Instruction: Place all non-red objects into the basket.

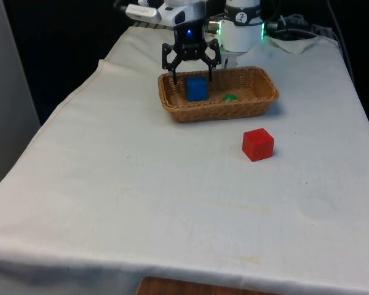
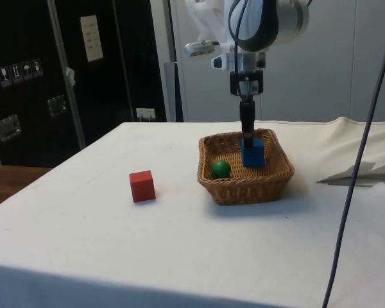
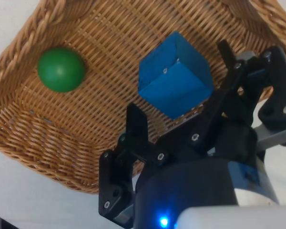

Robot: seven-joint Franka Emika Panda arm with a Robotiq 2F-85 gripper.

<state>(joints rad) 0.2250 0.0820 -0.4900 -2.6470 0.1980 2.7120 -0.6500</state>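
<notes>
We see the end effector [image 1: 191, 75] spread wide just above the blue cube [image 1: 197, 88], which sits free in the basket [image 1: 234, 110] beside the green ball [image 1: 230, 97], so both non-red pieces appear delivered. The red cube [image 1: 257, 144] rightly sits out on the worktop [image 1: 141, 184], near the basket.

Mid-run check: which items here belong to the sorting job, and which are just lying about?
Part of the job:
- blue cube, in the basket, between the open gripper's fingers
- green ball, in the basket
- wicker basket

Lying about:
- red cube, on the white cloth outside the basket; stays put
</notes>
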